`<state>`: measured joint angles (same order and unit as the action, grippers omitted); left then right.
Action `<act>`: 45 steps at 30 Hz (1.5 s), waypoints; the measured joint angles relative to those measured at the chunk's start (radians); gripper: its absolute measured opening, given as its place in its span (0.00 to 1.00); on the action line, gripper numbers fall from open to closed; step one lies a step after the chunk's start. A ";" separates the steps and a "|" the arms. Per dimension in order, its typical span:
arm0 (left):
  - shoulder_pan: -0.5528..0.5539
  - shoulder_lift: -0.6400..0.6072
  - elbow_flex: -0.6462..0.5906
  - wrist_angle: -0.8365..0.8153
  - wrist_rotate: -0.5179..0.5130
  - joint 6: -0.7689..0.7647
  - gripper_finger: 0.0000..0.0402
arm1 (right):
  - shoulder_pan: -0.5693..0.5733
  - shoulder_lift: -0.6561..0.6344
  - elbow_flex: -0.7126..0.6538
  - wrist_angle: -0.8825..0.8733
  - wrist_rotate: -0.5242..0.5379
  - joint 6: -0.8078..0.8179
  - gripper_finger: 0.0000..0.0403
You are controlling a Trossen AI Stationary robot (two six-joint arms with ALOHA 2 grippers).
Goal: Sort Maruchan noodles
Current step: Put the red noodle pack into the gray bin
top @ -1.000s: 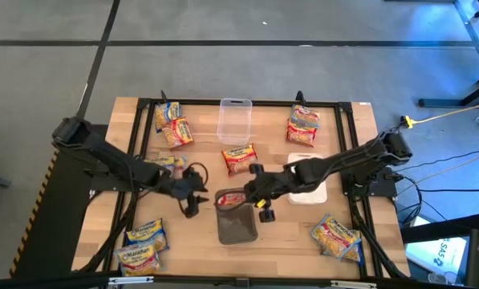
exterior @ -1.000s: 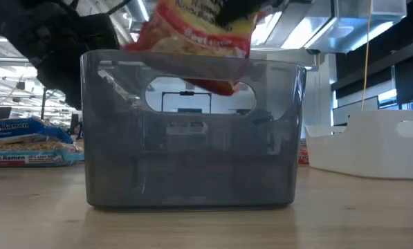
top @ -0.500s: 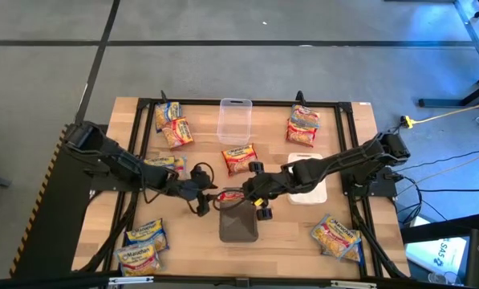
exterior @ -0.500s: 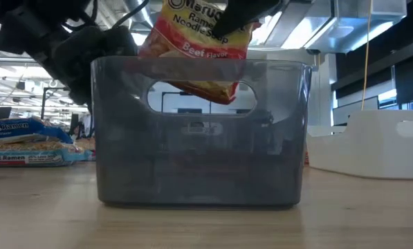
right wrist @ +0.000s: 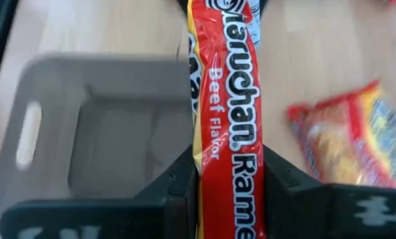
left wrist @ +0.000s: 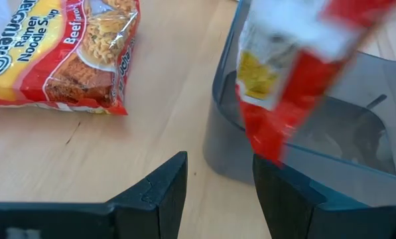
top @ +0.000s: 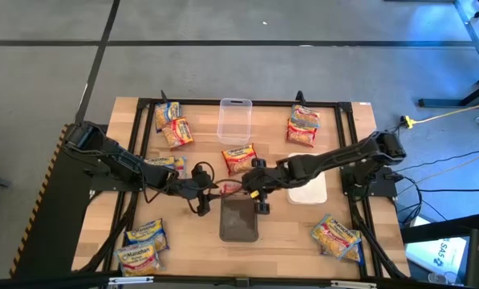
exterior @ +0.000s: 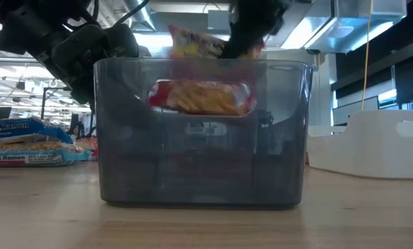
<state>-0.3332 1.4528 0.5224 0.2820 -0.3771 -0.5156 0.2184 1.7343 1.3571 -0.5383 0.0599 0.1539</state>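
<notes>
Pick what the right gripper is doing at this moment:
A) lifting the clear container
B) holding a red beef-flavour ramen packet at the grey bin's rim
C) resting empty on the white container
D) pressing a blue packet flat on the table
B: in the right wrist view the right gripper is shut on the red beef packet, edge-on between its fingers, right beside the grey bin.

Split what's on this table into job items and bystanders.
Job items: red beef packet shut in the right gripper; grey bin; loose Maruchan packets; left gripper, open beside the bin.
Bystanders: clear container; white container.
</notes>
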 joint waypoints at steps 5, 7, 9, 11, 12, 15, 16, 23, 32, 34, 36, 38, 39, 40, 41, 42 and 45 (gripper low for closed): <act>-0.001 0.000 0.000 -0.001 0.000 0.000 0.41 | 0.002 0.031 0.000 -0.014 -0.028 0.004 0.20; -0.001 0.000 0.000 -0.001 0.000 0.000 0.41 | 0.002 0.042 0.000 -0.028 -0.028 0.004 0.20; -0.001 0.000 0.000 -0.001 -0.002 0.000 0.41 | 0.001 0.051 0.000 -0.039 -0.028 0.005 0.20; -0.001 0.000 0.000 0.001 -0.004 0.000 0.41 | 0.001 0.061 0.000 -0.037 -0.027 0.005 0.20; -0.001 0.000 0.000 0.002 -0.005 0.000 0.41 | 0.001 0.068 0.000 -0.030 -0.027 0.006 0.20; -0.001 0.000 0.000 0.003 -0.005 0.000 0.41 | 0.001 0.093 0.000 0.002 -0.027 0.010 0.20; -0.001 0.000 0.000 0.004 -0.005 0.000 0.41 | 0.001 0.102 0.000 0.004 -0.027 0.017 0.20; -0.001 0.000 0.000 0.007 -0.005 0.000 0.41 | -0.010 0.147 0.000 0.021 -0.029 0.071 0.20; -0.001 0.000 0.000 0.008 -0.005 0.002 0.41 | -0.010 0.149 0.000 0.025 -0.030 0.078 0.28; -0.001 0.000 0.000 0.008 -0.005 0.002 0.41 | -0.010 0.150 0.001 0.021 -0.050 0.078 0.35; -0.001 0.000 0.000 0.008 -0.005 0.002 0.41 | -0.016 0.149 0.017 -0.004 -0.055 0.078 0.41; -0.001 0.000 0.000 0.008 -0.004 0.002 0.41 | -0.017 0.145 0.039 -0.019 -0.052 0.078 0.46; -0.001 0.000 0.000 0.008 -0.004 0.002 0.41 | -0.018 0.144 0.051 -0.032 -0.041 0.078 0.49; -0.001 0.000 0.000 0.008 -0.004 0.002 0.41 | -0.019 0.144 0.063 -0.053 -0.018 0.077 0.51; -0.001 0.000 0.000 0.007 -0.004 0.002 0.41 | -0.019 0.144 0.070 -0.068 0.007 0.076 0.52; -0.001 0.000 0.000 0.008 -0.004 0.002 0.41 | -0.019 0.144 0.072 -0.074 0.033 0.074 0.53; -0.001 0.000 0.000 0.007 -0.004 0.002 0.41 | -0.019 0.144 0.072 -0.073 0.097 0.074 0.55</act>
<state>-0.3340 1.4525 0.5228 0.2893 -0.3813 -0.5133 0.1997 1.8782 1.4288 -0.6115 0.1569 0.2276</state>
